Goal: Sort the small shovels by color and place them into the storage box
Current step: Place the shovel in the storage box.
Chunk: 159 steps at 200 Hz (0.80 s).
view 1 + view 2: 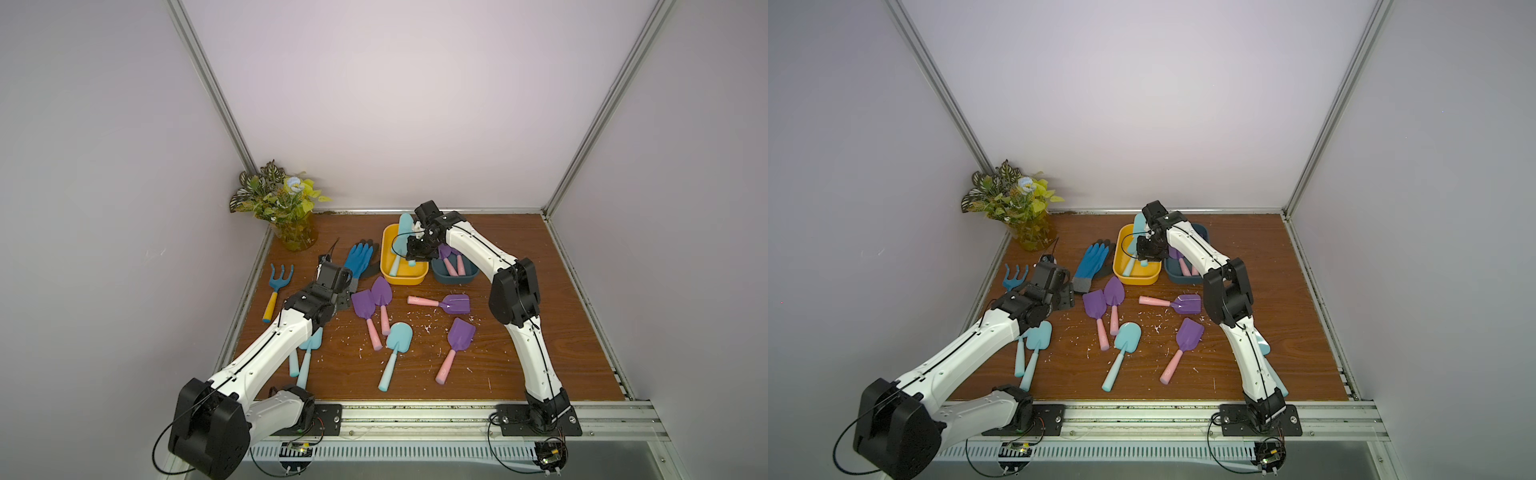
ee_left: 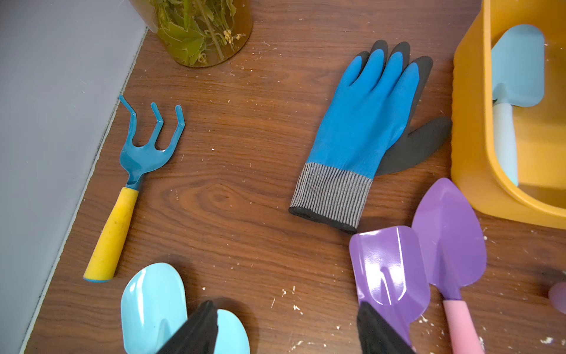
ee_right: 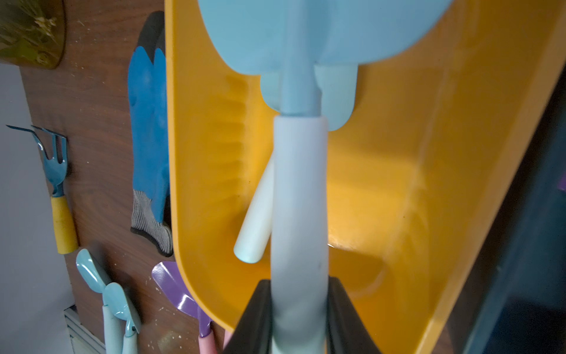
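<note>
Small shovels (image 1: 365, 305): four purple-bladed, pink-handled ones and a loose aqua shovel (image 1: 400, 336) lie scattered on the table (image 1: 540, 332); two more aqua ones lie partly under the left arm (image 1: 274, 345).
Held shovel (image 3: 300, 184): aqua, hanging over the yellow bin (image 3: 413, 153), blade pointing away from the wrist.
Right gripper (image 3: 298, 295): jaws drawn in narrow on that handle's lower end, a pad each side; nothing else held.
Yellow bin contents: a binned aqua shovel (image 3: 254, 226) already lies inside, so this looks like the aqua side.
Dark blue bin (image 1: 455, 279): just beside the yellow one; holds purple shovels (image 1: 448, 255) only, as far as shows.
Left gripper (image 2: 286, 335): jaws well apart, empty, between aqua blades and a purple blade; likely waiting by its next pick.
Why the handle: my guess, the round handle gives the pads purchase where the thin, slick blade would not; held lengthwise it suits the bin's long side.
Left alone: rake (image 1: 280, 282), glove (image 1: 359, 259), plant jar (image 1: 297, 239).
</note>
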Each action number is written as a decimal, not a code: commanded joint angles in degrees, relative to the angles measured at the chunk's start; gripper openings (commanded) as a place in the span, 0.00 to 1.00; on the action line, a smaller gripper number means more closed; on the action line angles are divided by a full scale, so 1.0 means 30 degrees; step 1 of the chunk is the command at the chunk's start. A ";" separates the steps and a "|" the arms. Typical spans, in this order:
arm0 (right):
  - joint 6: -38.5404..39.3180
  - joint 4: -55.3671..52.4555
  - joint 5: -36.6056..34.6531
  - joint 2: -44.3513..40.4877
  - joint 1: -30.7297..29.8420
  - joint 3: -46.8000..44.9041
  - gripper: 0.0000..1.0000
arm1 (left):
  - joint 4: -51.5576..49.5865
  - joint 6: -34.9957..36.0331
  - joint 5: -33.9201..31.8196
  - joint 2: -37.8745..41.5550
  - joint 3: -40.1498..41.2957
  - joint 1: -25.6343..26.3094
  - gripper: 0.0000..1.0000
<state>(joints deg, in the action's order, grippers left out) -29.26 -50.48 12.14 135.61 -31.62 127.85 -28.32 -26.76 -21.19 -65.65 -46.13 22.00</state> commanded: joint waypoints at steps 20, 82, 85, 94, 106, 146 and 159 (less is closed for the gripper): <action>0.0787 -0.1591 -0.0228 0.1049 0.0156 0.2291 0.02 | 0.0262 0.0278 -0.0001 -0.0024 0.0204 -0.0298 0.74; 0.0754 -0.2039 -0.0279 0.1785 0.0274 0.2937 0.04 | 0.0412 0.0370 0.0309 0.0071 0.0266 -0.0506 0.74; 0.0757 -0.2066 -0.0269 0.1839 0.0258 0.2961 0.04 | 0.0396 0.0367 0.0308 0.0058 0.0264 -0.0514 0.74; 0.0801 -0.2149 -0.0231 0.1918 0.0279 0.3040 0.04 | 0.0427 0.0367 0.0325 0.0060 0.0278 -0.0500 0.74; 0.0827 -0.2300 -0.0267 0.2093 0.0272 0.3202 0.05 | 0.0416 0.0381 0.0352 0.0088 0.0263 -0.0535 0.74; 0.0846 -0.2537 -0.0277 0.2487 0.0267 0.3717 0.07 | 0.0456 0.0431 0.0420 0.0155 0.0291 -0.0653 0.74; 0.0843 -0.2539 -0.0213 0.2601 0.0279 0.3781 0.07 | 0.0444 0.0425 0.0436 0.0141 0.0310 -0.0668 0.74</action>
<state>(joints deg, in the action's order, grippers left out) -28.03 -56.97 11.86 143.44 -31.03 137.10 -27.09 -26.11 -20.21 -65.65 -46.11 20.88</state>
